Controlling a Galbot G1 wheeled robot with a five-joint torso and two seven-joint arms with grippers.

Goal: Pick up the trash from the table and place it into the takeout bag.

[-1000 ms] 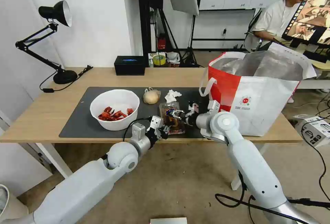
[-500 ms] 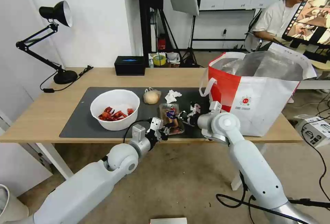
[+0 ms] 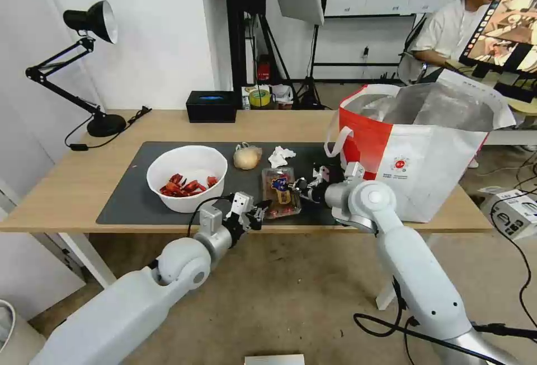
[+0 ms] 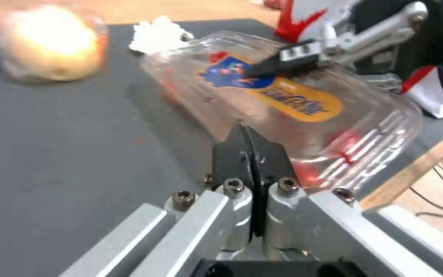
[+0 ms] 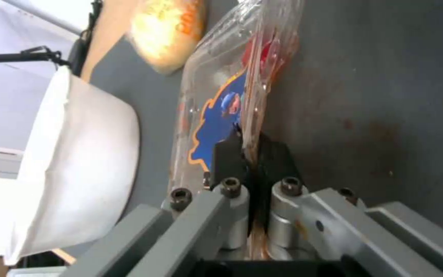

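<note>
Head view: tray (image 3: pixel 281 192) on mat (image 3: pixel 128 194) near front table (image 3: pixel 72 186) edge, between bowl (image 3: pixel 187 177) and bag (image 3: pixel 419 146). Right gripper (image 3: pixel 295 187) pinches tray's edge; left gripper (image 3: pixel 258 212) beside near corner.

Left wrist view: left fingers (image 4: pixel 252 154) pressed together, empty, tray just beyond.

Right wrist view: right fingers (image 5: pixel 232 154) clamped on tray's rim.

We judge: lift level, clear bag lip, keep scraps inside; thin rim could slip.
</note>
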